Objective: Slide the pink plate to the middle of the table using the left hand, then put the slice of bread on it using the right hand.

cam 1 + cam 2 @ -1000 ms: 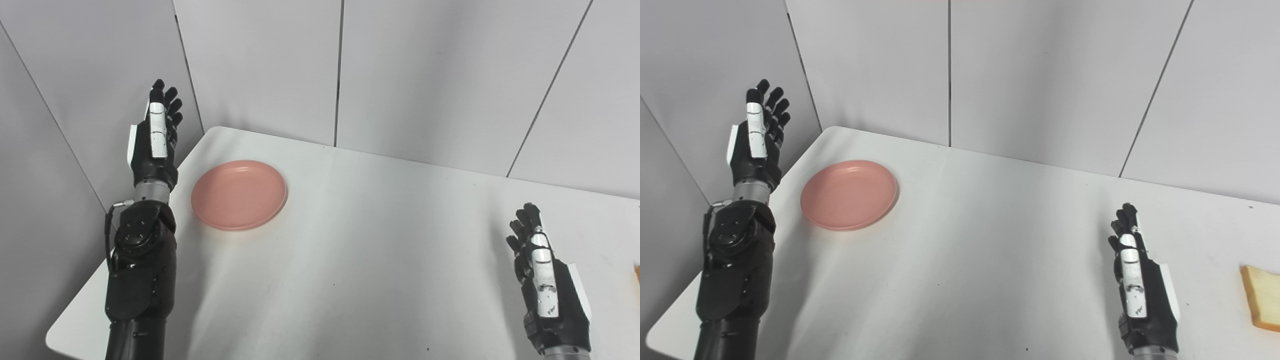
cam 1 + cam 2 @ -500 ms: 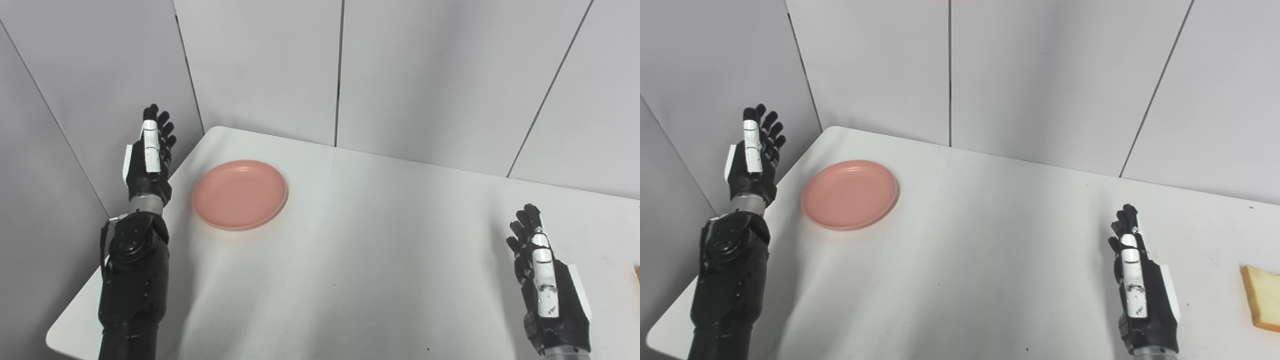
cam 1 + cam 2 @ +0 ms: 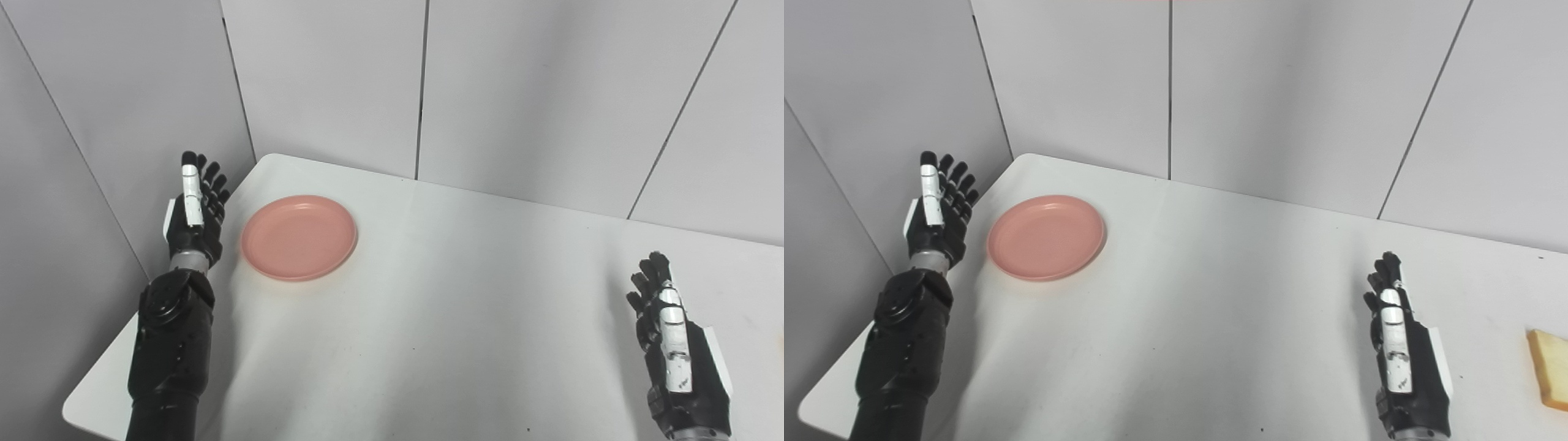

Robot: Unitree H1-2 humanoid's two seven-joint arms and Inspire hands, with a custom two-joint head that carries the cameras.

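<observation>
Panels of grey wall (image 3: 520, 92) stand behind a white surface (image 3: 441, 318) that fills most of both views. Left arm (image 3: 168, 343), black and jointed, rises along the surface's left edge, and the left hand (image 3: 195, 214) at its top is held upright just beside the plate (image 3: 299, 237), not touching it; its fingers (image 3: 211, 177) are straight and spread, holding nothing. Pink and round, the plate lies flat near the far left corner, well away from the middle. Low on the right, the right hand (image 3: 1402, 355) is held edge-on over the surface, fingers (image 3: 1387, 275) extended, apart and empty. Bread (image 3: 1549, 369) lies flat at the right edge of the right eye view, near the right hand but apart from it, partly cut off by the frame.
</observation>
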